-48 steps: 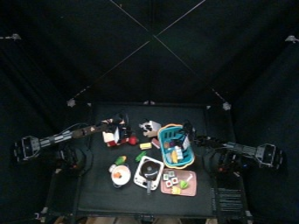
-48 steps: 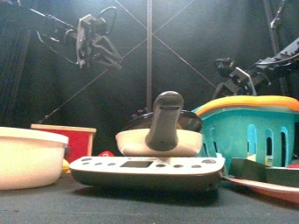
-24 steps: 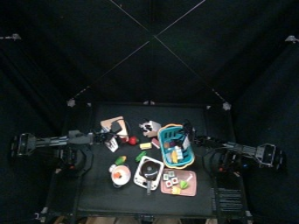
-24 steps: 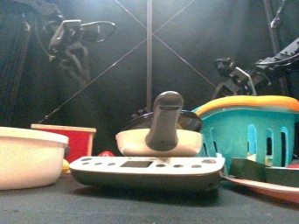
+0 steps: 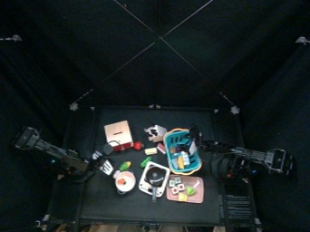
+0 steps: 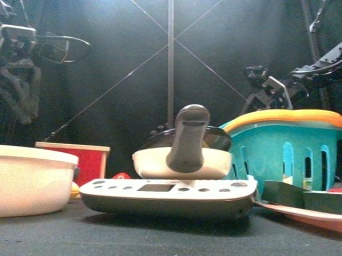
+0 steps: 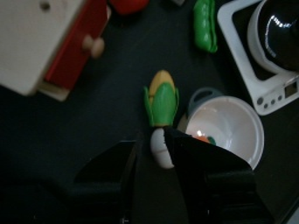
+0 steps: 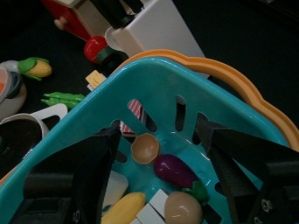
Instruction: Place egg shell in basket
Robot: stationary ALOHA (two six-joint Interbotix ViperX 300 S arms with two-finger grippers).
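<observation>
The teal basket (image 5: 171, 143) with an orange rim stands right of the table's middle, and large at the right of the front view (image 6: 287, 150). In the right wrist view a tan half egg shell (image 8: 143, 148) lies inside the basket (image 8: 176, 80), beside a purple eggplant (image 8: 176, 171) and a pale egg (image 8: 181, 206). My right gripper (image 8: 170, 179) is open and empty, just above the basket's right end (image 5: 208, 147). My left gripper (image 5: 100, 167) is at the table's left edge. A small white oval thing (image 7: 160, 148) shows at its tip (image 7: 163, 162); I cannot tell if it is held.
A corn cob (image 7: 160, 96), a white bowl (image 7: 228, 129), a green pod (image 7: 205, 24) and a toy stove with a pan on it lie near the left gripper. A pinkish box (image 5: 119, 131) stands at the back left and a food tray (image 5: 186, 188) at the front.
My left arm has swung from over the box to the table's left edge and come down. The right arm and the basket have not moved.
</observation>
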